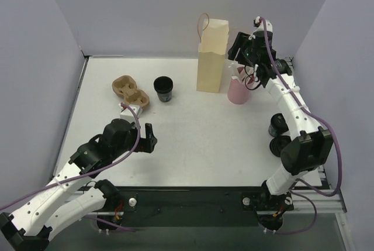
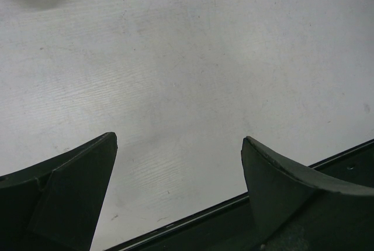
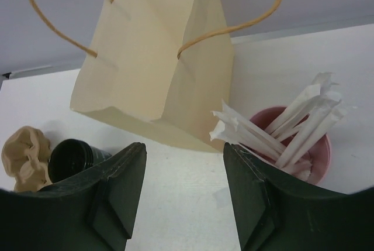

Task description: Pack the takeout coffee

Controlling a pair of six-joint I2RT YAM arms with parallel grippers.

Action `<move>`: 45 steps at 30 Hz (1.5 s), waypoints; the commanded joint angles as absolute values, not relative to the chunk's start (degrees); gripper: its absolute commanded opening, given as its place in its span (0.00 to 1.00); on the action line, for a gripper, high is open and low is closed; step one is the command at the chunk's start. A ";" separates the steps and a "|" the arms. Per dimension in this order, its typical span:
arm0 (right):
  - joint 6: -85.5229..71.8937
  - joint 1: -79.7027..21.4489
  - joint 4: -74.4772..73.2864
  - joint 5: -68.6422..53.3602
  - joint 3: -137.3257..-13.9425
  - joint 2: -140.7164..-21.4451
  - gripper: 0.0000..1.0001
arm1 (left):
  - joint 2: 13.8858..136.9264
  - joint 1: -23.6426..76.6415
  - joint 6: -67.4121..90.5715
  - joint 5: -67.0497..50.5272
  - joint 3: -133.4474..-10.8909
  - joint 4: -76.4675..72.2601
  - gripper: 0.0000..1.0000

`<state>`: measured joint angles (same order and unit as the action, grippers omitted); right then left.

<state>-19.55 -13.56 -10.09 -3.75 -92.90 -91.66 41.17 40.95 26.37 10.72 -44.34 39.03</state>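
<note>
Bag [image 1: 211,58]: upright, rear centre.
Coffee [image 1: 163,89]: on table between carrier [image 1: 131,92] and bag, unpacked.
Straws [image 3: 292,119]: in pink cup [image 3: 321,151] beside bag.
Right gripper [image 3: 184,163]: half open, empty, above straws.
Left gripper [image 2: 178,145]: wide, empty.
Step, judged: opening reach; next needs a descent onto one straw.

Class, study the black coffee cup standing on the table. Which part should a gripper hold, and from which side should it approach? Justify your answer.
Probably the round side wall of the coffee cup, near the top, gripped across its width. It stands upright, the cup carrier on its left and the paper bag on its right, so approaching from the near, arm side looks freest.
</note>
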 commanded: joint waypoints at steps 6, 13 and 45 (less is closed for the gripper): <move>-27.25 -17.31 -8.96 10.19 -105.81 -103.25 0.54 | 40.61 41.84 26.54 11.60 -44.65 38.23 0.97; -26.89 -18.63 -15.45 15.11 -118.29 -112.14 0.45 | 40.43 42.54 26.63 12.30 -44.74 38.50 0.97; -20.57 -19.69 -13.27 0.44 -108.47 -100.56 0.00 | 39.64 43.33 26.54 13.45 -44.82 38.67 0.97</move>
